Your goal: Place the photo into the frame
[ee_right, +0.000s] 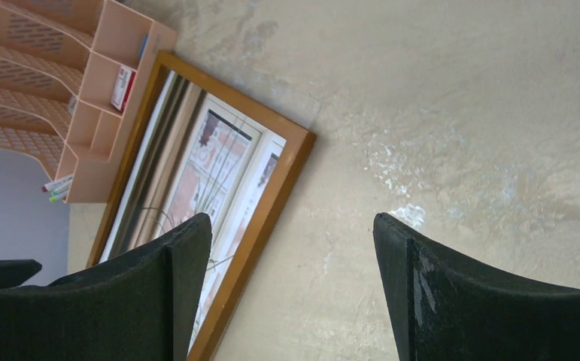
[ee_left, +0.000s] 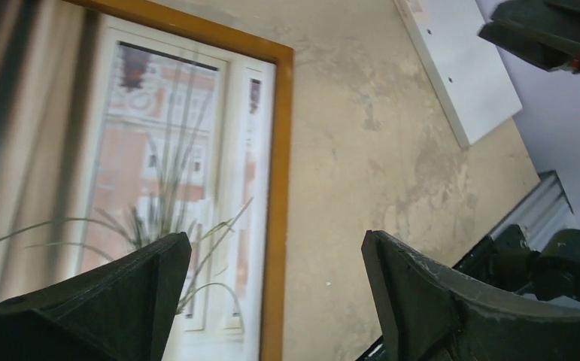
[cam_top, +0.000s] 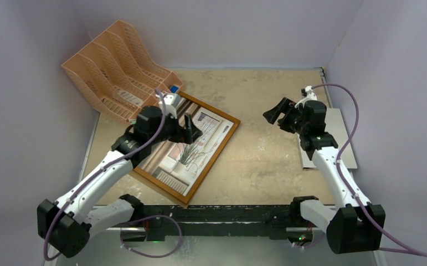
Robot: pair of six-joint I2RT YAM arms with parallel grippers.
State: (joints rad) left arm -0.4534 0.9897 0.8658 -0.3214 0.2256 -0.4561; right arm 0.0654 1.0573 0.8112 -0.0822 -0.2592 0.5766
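The brown wooden frame (cam_top: 222,145) lies flat at the table's left middle. The photo (cam_top: 186,152) of a grassy plant by a window lies inside it, picture side up. My left gripper (cam_top: 193,131) hovers open and empty above the photo's upper part. In the left wrist view the photo (ee_left: 144,150) and the frame's edge (ee_left: 279,173) lie below the open gripper (ee_left: 275,259). My right gripper (cam_top: 274,114) is open and empty, held above bare table right of the frame. The right wrist view shows the frame (ee_right: 271,195) and the photo (ee_right: 219,165) to the left of the gripper (ee_right: 293,241).
An orange-tan file rack (cam_top: 117,69) stands at the back left, touching the frame's far corner; it also shows in the right wrist view (ee_right: 68,75). A pale grey-white sheet (cam_top: 335,138) lies at the right under my right arm, also in the left wrist view (ee_left: 463,68). Grey walls enclose the table.
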